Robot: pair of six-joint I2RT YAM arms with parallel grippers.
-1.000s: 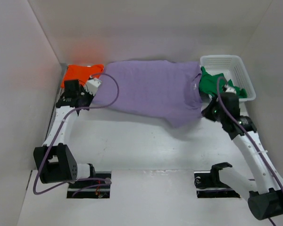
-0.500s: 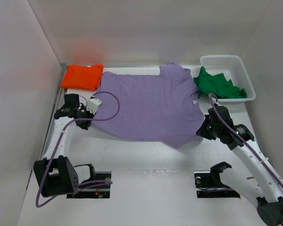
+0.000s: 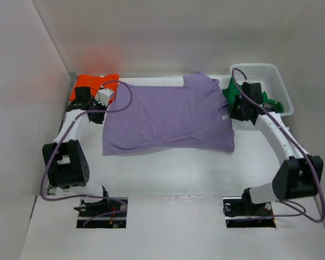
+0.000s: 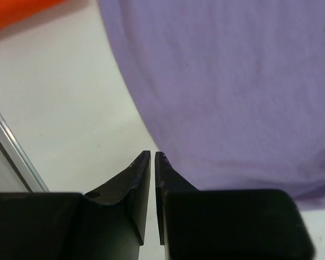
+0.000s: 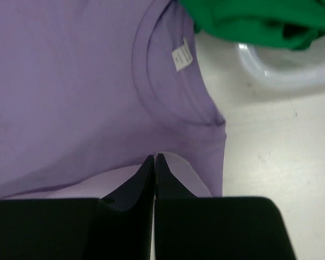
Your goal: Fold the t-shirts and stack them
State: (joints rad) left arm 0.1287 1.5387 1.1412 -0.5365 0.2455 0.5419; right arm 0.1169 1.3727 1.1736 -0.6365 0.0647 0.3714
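purple shirt (image 3: 168, 116) flat mid-table; orange shirt (image 3: 92, 82) at 10 o'clock, green shirt (image 3: 233, 93) at 2 | left gripper (image 4: 153, 156) nearly closed, empty; right gripper (image 5: 154, 158) closed at collar, hold unclear | pinch both corners evenly before you fold

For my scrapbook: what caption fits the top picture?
A purple t-shirt lies between an orange t-shirt and a green t-shirt.

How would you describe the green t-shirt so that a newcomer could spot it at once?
Go to the white lattice basket at the far right corner of the table. The green t-shirt lies crumpled over the basket's left rim, next to the collar of the lavender t-shirt spread across the middle. It is the only shirt in the basket; the orange t-shirt sits in the far left corner.
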